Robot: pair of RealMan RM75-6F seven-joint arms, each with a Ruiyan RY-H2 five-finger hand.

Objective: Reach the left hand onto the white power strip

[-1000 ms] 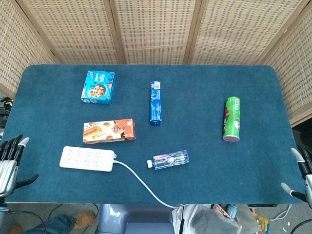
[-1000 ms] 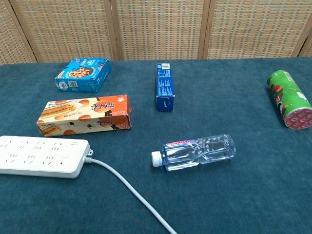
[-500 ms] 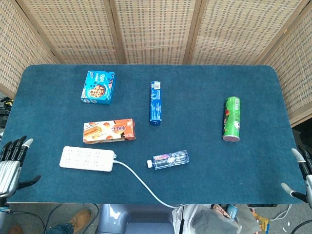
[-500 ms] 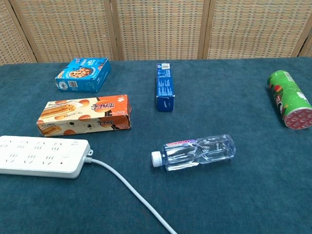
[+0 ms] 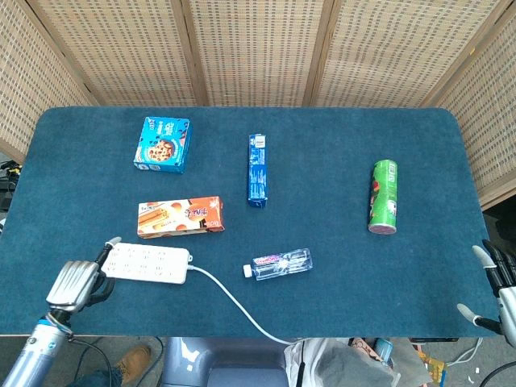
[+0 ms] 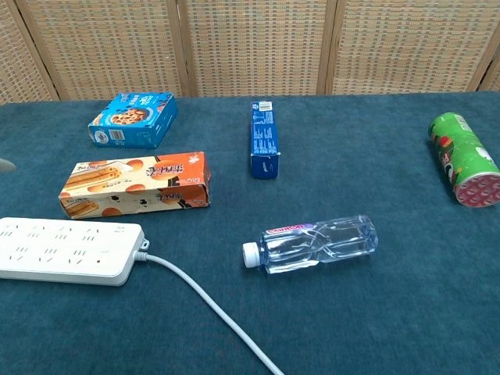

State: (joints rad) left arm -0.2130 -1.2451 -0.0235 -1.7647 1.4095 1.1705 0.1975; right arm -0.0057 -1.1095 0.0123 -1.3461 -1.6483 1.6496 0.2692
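Observation:
The white power strip lies flat near the table's front left, and its white cable trails off the front edge. The chest view shows the power strip low on the left. My left hand hovers palm down just left of the strip's left end, holding nothing. One pale fingertip reaches the strip's far left corner; I cannot tell whether it touches. A pale tip shows at the chest view's left edge. My right hand hangs off the table's front right corner, fingers spread and empty.
An orange wafer box lies just behind the strip. A water bottle lies to its right. Farther back are a blue cookie box, a narrow blue box and a green can. A wicker screen stands behind the table.
My left hand has swung in from beyond the table's left edge to the strip's left end and turned palm down. The right hand has shifted slightly inward. The objects have not moved.

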